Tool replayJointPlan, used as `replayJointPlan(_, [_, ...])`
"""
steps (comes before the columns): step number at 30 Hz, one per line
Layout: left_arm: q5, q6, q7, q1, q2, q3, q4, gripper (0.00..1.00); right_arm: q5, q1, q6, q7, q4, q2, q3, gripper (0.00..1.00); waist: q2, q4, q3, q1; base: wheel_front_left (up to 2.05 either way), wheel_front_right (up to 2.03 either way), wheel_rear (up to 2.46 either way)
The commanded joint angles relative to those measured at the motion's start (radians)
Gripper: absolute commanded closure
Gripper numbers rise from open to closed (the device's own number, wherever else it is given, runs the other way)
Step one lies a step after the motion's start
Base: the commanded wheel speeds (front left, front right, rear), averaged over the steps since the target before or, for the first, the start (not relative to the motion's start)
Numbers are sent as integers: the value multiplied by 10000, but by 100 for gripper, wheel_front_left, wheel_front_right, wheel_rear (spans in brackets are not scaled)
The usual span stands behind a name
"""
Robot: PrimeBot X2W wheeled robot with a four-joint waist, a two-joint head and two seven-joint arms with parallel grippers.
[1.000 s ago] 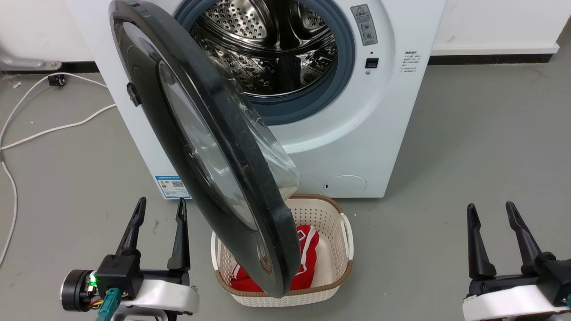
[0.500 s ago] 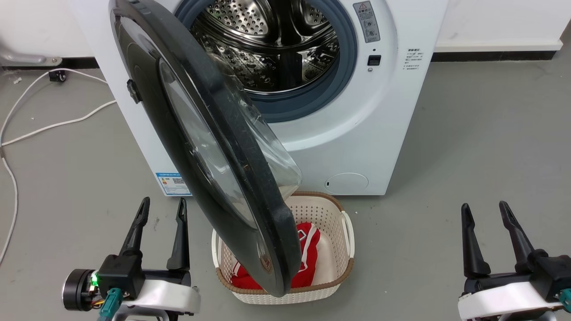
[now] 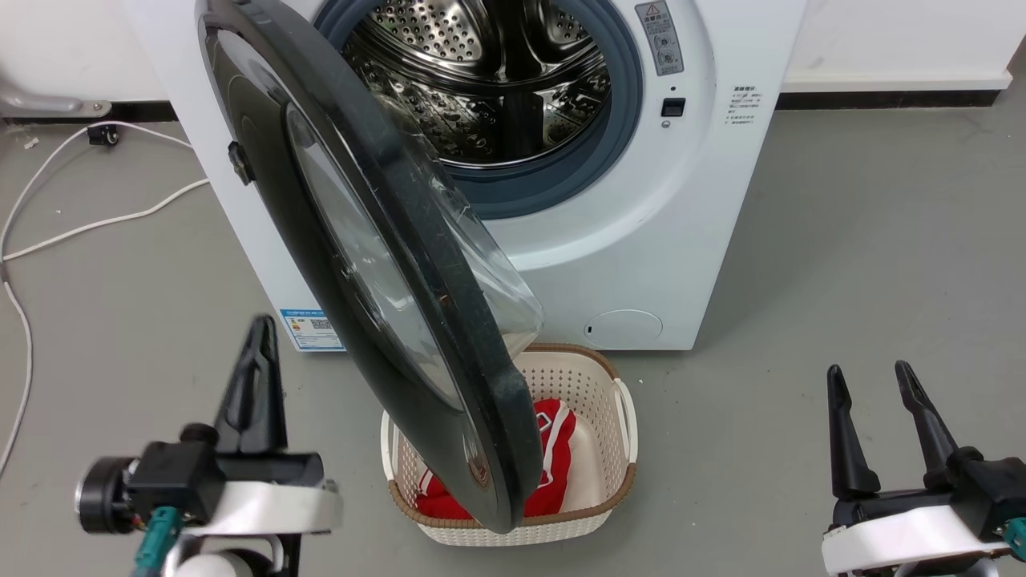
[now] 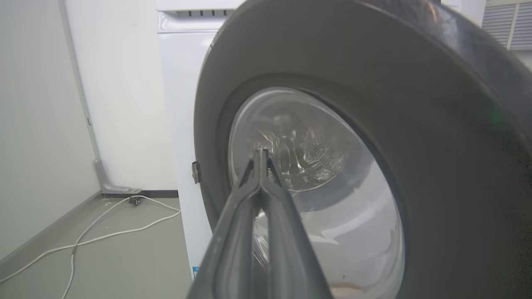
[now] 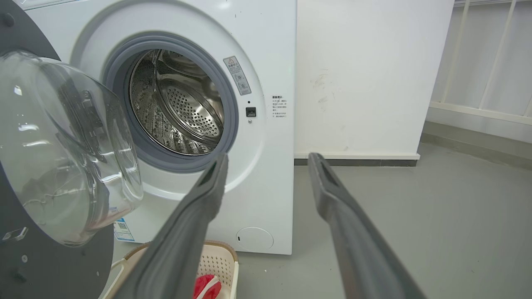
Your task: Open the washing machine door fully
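Long dark fingers of the left gripper (image 3: 260, 332) are pressed flat together, empty, pointing at the washing machine door (image 3: 377, 272). Its glossy black ring and bulging clear bowl stand part-way out from the boxy white washing machine (image 3: 641, 240), above a cream perforated basket (image 3: 597, 385) on the grey floor (image 3: 842, 240). Off to the side the right gripper (image 3: 868, 369) is spread wide, holding nothing.

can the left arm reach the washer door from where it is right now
Probably yes. The left pincer, shut, points straight at the outer face of the door, with nothing visible between them. The basket sits on the floor under the door's free edge, off to the side of that path.
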Motion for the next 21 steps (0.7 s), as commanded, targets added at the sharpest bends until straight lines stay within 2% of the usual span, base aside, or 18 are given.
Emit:
replayJointPlan(1, [-14, 34, -24, -211, -3, 51, -297, 100, 51, -115, -7, -27, -14, 32, -15, 0, 0, 15, 7, 0, 0, 0, 0])
replayJointPlan(5, [77, -38, -22, -650, -4, 215, -1907, 100, 77, -113, -7, -29, -8, 33, -31, 0, 0, 44, 17, 0, 0, 0, 0])
replayJointPlan(6, [228, -25, -22, -828, -4, 28, -3037, 100, 123, -123, -5, -29, 37, 31, -49, 0, 0, 44, -2, 0, 0, 0, 0])
replayJointPlan(10, [347, -163, -21, -1199, -4, -468, -4447, 100, 180, -137, -7, -30, 98, 31, -59, 0, 0, 26, -7, 0, 0, 0, 0])
replayJointPlan(11, [404, -291, -14, -1393, 1, -1101, -5123, 100, 179, -159, -7, -30, 151, 31, -67, 0, 0, 8, -10, 0, 0, 0, 0])
replayJointPlan(12, [339, -330, -14, -1406, 4, -1380, -5226, 100, 187, -150, -7, -30, 169, 31, -81, 0, 0, 4, -14, 0, 0, 0, 0])
replayJointPlan(13, [128, -451, -14, -1312, 4, -2431, -5145, 100, 197, -156, -5, -30, 229, 31, -99, 0, 0, -17, -30, 0, 0, 0, 0])
replayJointPlan(15, [-78, -496, -14, -1090, 13, -3121, -4806, 100, 207, -178, -5, -30, 264, 31, -103, 0, 0, -45, -53, 0, 0, 0, 0])
replayJointPlan(16, [-351, -554, -16, -847, 140, -4173, -4298, 100, 264, -141, -5, -29, 303, 31, -103, 0, 0, -82, -92, 0, 0, 0, 0])
replayJointPlan(21, [-952, -559, 557, -32, 369, -5472, -3192, 100, 258, 27, -7, -29, 379, 31, -65, 0, 0, -98, -144, 0, 0, 0, 0])
